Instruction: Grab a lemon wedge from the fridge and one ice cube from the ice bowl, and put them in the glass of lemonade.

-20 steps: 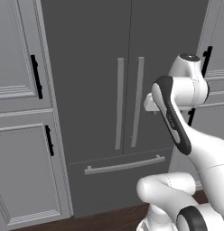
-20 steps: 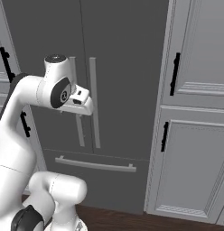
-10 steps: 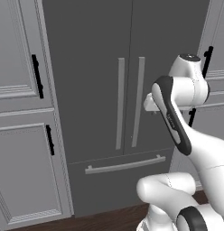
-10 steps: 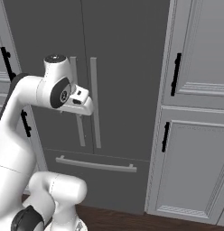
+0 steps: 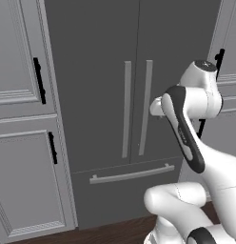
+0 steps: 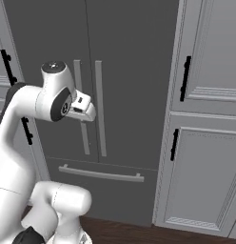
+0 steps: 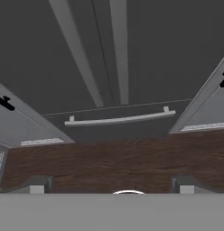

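Two big doors of the fridge (image 5: 134, 81) are shut, right in front of the robot. Grey cabinets (image 5: 24, 119) stand on both sides of it. The brown floor (image 7: 114, 162) runs along the bottom. Two long silver handles (image 5: 137, 108) stand side by side in the middle, and a drawer bar (image 5: 132, 174) lies under them. The gripper (image 7: 111, 188) is wide open, holds nothing, and points down at the floor.
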### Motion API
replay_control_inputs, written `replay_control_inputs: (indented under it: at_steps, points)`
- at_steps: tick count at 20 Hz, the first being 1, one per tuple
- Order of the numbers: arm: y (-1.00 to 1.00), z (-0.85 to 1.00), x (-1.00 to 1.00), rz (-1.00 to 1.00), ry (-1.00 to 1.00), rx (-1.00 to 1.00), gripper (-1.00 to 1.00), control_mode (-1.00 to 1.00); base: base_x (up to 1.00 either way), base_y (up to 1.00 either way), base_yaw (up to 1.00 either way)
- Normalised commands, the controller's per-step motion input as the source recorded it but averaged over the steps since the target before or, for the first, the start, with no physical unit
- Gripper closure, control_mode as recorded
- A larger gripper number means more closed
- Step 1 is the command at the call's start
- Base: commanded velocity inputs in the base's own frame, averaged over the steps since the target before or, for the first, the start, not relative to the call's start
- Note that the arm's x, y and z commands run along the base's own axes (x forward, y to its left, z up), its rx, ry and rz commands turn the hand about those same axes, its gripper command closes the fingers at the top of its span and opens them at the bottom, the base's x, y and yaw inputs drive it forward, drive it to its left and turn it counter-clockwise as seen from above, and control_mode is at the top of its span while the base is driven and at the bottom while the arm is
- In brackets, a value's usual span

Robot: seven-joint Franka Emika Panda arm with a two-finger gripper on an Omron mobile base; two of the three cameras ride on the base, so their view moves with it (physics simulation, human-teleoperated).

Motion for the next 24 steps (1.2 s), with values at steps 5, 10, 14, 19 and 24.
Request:
replay_control_inputs:
  at_steps: [5, 10, 14, 19, 24]
  points:
    - [-0.01, 0.00, 0.00, 0.00, -0.13, 0.10, -1.00, -1.00, 0.00, 0.00, 0.00]
    - [-0.01, 0.00, -0.02, 0.00, -0.12, 0.02, -1.00, -1.00, 0.00, 0.00, 0.00]
    - [0.03, 0.02, 0.10, -0.03, 0.03, 0.00, -1.00, -1.00, 0.00, 0.00, 0.00]
    - [0.03, 0.00, 0.95, -0.02, 0.04, -0.02, -1.00, -1.00, 0.00, 0.00, 0.00]
    - [-0.02, -0.30, 0.57, 0.10, -0.07, 0.03, -1.00, -1.00, 0.00, 0.00, 0.00]
